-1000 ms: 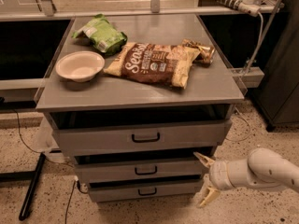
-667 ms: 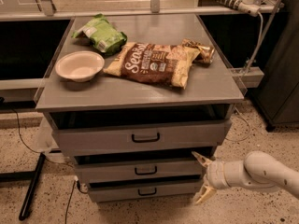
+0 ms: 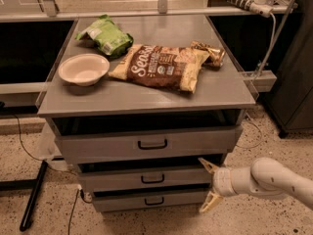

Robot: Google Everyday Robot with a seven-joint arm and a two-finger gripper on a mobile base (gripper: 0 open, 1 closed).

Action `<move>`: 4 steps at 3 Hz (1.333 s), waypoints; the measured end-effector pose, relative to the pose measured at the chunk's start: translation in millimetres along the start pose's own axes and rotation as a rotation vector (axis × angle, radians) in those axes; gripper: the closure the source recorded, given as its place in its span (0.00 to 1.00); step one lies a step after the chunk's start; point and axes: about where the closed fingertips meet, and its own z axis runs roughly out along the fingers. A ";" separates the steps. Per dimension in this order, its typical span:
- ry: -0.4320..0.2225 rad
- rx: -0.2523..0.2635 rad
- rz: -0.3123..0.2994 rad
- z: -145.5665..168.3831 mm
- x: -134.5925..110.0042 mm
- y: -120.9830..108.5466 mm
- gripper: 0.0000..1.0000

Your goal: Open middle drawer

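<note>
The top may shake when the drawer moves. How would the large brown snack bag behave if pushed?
The snack bag looks puffy and crinkled, so probably light and floppy; it would likely slide, not roll. It lies flat on the cabinet top, so tipping seems unlikely. The gripper is low, by the right end of the middle drawer.

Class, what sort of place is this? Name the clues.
Likely a robot test lab: grey cabinet topped with chip bag and bowl, floor cables, the open gripper beside the middle drawer.

Smooth plastic pincer (image 3: 201, 185) (cream, glossy) beside the matt grey middle drawer (image 3: 112, 180).
</note>
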 end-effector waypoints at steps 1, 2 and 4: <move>-0.005 0.045 -0.028 16.5 4.3 -20.7 0.00; 0.010 0.074 -0.037 34.5 14.1 -36.4 0.00; 0.046 0.095 -0.062 67.0 38.9 -55.4 0.00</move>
